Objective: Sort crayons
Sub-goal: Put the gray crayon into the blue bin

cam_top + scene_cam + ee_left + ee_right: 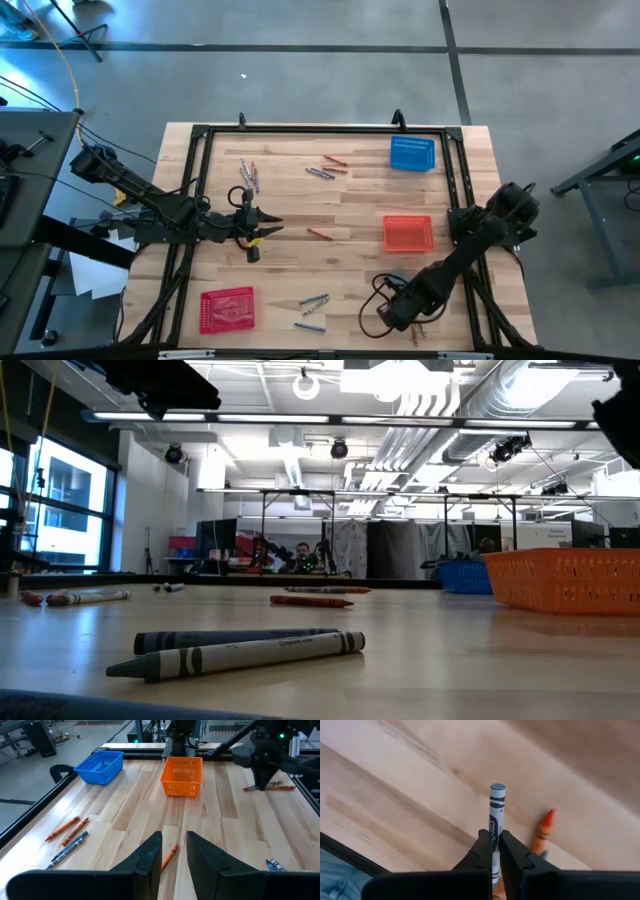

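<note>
Reading the one bit of lettering I can get, the low view shows a grey crayon (240, 654) lying close to the lens with a small printed word on its wrapper, too fine for me to make out; a darker blue crayon (235, 639) lies touching just behind it. My right gripper (493, 851) sits near the table's front edge on the right, its fingers (481, 851) clamped on a grey-blue crayon (495, 820) whose wrapper carries black print I can't read either — an orange crayon (543, 830) lies on the wood just beside it. My left gripper (174, 851) hangs over the table's left-middle with a narrow gap between its fingers and nothing in it; a single orange crayon on the boards (169, 856) shows through that gap. The other crayons are scattered: a mixed group (249, 175) toward the back left, another (328, 166) at the back centre, one red stick (319, 233) mid-table, and grey-blue ones (312, 303) near the front. A blue basket (412, 153) stands at the back right, an orange basket (408, 233) mid-right, and a pinkish-red basket stands at the front left. A black frame (200, 135) rims the table, and beyond it, far off in the low view, people (280, 555) sit in the room.
</note>
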Available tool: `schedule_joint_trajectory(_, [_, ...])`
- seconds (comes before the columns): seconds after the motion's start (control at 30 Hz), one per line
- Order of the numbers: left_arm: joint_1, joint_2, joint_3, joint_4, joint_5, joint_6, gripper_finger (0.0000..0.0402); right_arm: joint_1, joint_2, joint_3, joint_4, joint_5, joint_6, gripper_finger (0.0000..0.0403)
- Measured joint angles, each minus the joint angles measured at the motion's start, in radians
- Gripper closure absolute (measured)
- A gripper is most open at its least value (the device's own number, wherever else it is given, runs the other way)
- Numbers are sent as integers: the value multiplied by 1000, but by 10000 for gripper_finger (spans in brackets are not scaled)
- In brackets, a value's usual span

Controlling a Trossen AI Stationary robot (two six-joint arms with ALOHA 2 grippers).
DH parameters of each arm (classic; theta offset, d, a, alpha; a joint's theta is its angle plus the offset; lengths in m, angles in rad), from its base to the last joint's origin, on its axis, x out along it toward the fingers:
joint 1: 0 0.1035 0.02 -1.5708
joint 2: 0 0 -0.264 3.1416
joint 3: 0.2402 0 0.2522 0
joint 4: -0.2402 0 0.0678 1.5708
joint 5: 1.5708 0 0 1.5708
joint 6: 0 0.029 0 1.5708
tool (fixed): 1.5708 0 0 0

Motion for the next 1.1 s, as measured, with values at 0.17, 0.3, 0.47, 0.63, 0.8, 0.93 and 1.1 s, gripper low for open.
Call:
schedule_joint_trajectory(0.17, [0, 0, 0, 0, 0, 2, 326, -1, -75, 2, -152, 59, 5, 401])
schedule_joint_trajectory(0.3, [0, 0, 0, 2, 0, 2, 326, -27, -156, 2, -335, 164, 25, 401])
schedule_joint_trajectory(0.47, [0, 0, 0, 29, 0, 25, 326, -141, -245, 3, -614, 328, -1, 402])
schedule_joint_trajectory(0.63, [0, 0, 0, 48, -1, 43, 326, -376, -310, 3, -797, 494, -152, 402])
schedule_joint_trajectory(0.8, [0, 0, 0, 62, -1, 56, 326, -693, -373, 3, -798, 667, -402, 402])
schedule_joint_trajectory(0.93, [0, 0, 0, 62, -1, 85, 326, -948, -403, 3, -732, 738, -582, 402])
schedule_joint_trajectory(1.1, [1, 0, 0, 76, -1, 126, 326, -1181, -407, 3, -500, 751, -839, 402])
